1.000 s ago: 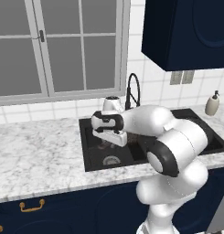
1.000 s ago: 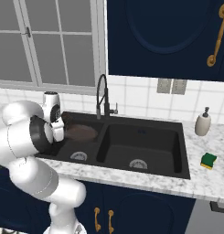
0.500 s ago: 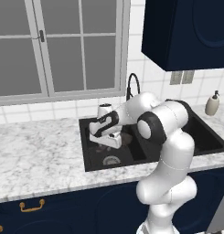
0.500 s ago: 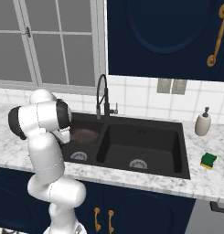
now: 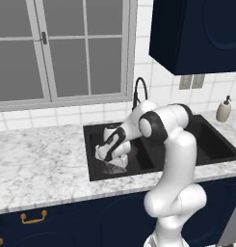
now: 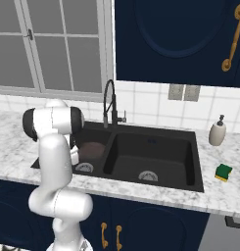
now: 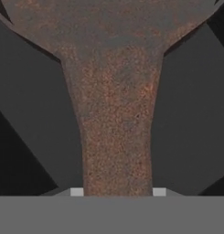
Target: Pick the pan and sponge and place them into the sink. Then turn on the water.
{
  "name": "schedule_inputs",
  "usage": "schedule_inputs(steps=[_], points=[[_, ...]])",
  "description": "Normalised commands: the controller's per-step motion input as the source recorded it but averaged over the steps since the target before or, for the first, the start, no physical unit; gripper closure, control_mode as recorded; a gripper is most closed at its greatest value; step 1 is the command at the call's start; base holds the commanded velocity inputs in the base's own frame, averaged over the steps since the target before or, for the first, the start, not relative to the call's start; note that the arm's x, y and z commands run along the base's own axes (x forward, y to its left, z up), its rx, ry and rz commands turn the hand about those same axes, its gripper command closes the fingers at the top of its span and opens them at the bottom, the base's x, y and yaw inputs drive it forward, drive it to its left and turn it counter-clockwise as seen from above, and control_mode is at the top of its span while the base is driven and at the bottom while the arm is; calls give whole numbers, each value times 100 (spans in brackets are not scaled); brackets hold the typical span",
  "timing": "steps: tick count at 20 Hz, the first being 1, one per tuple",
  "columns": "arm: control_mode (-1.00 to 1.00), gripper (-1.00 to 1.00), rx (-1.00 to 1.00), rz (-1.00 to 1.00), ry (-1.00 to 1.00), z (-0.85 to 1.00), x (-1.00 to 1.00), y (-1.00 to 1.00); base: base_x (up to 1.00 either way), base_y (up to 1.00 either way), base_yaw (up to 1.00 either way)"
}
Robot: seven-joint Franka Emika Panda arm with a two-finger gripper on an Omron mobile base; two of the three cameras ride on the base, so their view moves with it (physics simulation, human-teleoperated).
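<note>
Since the earlier frames, the white arm has been folded further: its elbow has been raised above the front rim of the matte black rectangular double-basin sink [image 6: 156, 147], and the forearm has been swung down toward the basin on the robot's left. In the left base view the forearm is seen sloping from the raised elbow down and leftward, with the gripper [image 5: 107, 153] low inside that basin, pointed downward near its silver drain.

In the hand view, the long brown handle of the small round dark-brown frying pan [image 7: 115, 114] is seen running straight up from between the two finger tips [image 7: 77, 192], widening into the pan body at the top edge. The gripper is clenched on this handle. In the right base view the pan body [image 6: 92, 148] is seen lying in the left basin, beside the arm's upright column.

A small rectangular green sponge with a yellow edge [image 6: 223, 171] is noted on the marble table [image 6: 224, 191], to the right of the sink, well apart from the gripper.
</note>
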Motion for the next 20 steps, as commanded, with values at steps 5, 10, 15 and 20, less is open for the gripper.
schedule_inputs(steps=[5,10,15,20], points=[[-100,100,6,0,-3,-36,36,-39,0,0,0],[-100,100,14,1,0,-21,50,-16,0,0,0],[-100,100,18,2,4,-7,41,0,0,0,0],[-100,-100,13,0,0,0,43,0,0,0,0]])
